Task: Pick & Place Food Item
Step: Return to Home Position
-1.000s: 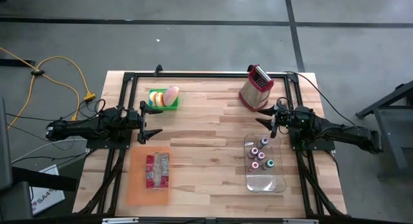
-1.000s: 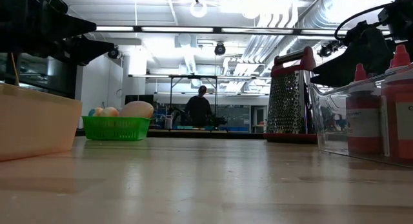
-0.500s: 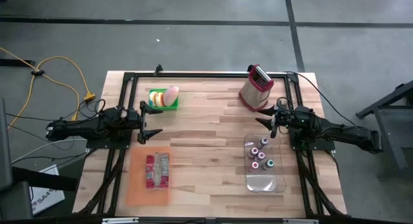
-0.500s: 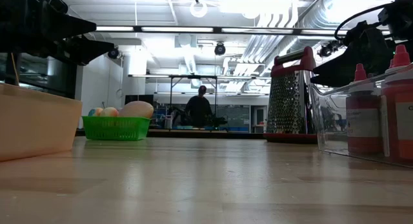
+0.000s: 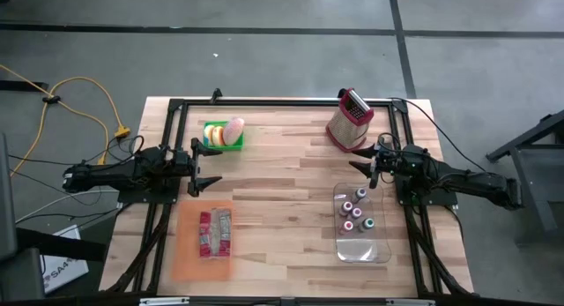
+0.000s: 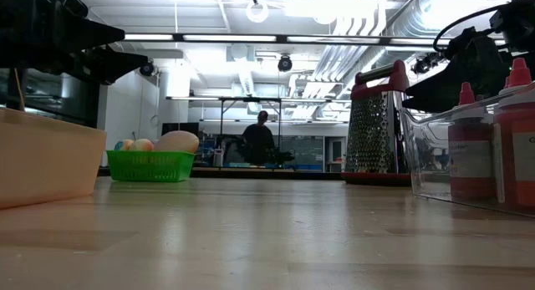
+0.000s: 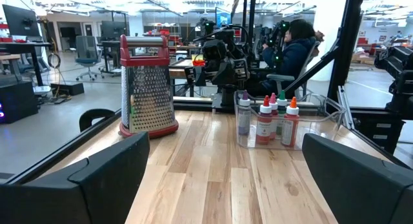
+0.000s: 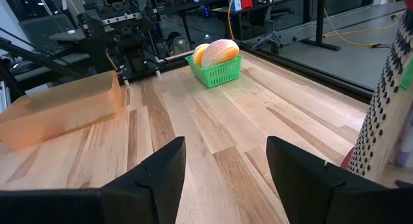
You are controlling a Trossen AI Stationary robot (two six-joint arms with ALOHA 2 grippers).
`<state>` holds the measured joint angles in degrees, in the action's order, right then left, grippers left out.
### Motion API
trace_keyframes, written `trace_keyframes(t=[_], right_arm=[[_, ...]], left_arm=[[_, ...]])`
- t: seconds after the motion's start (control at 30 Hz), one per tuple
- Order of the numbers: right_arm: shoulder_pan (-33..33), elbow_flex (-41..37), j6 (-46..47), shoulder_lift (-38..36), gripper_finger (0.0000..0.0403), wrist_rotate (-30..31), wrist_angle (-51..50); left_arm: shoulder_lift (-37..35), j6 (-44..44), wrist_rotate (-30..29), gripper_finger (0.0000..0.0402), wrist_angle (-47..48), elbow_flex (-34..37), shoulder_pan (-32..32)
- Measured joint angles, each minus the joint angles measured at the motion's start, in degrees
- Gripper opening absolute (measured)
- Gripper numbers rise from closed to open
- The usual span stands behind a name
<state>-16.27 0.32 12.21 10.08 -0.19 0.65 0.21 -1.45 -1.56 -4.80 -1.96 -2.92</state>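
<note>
Left pincer is held wide open and right pincer half open, both empty, over opposite table sides. Donuts are seen piled in the green basket. The grater, near the right pincer, could be clipped by a wide homing swing.

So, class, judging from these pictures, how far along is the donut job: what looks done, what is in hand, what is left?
Done: the green basket holds donuts, and none lies loose on the table. In hand: nothing; the left gripper and right gripper are open and empty, at opposite sides of the table. Left: apparently only parking the arms.
</note>
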Motion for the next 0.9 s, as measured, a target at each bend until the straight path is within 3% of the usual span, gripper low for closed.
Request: trace_keyframes(t=[0.9], right_arm=[[0.02, 0.0, 0.0, 0.01, 0.0205, 0.0, 0.01]], left_arm=[[1.97, 0.0, 0.01, 0.0398, -0.18, 0.0, 0.05]])
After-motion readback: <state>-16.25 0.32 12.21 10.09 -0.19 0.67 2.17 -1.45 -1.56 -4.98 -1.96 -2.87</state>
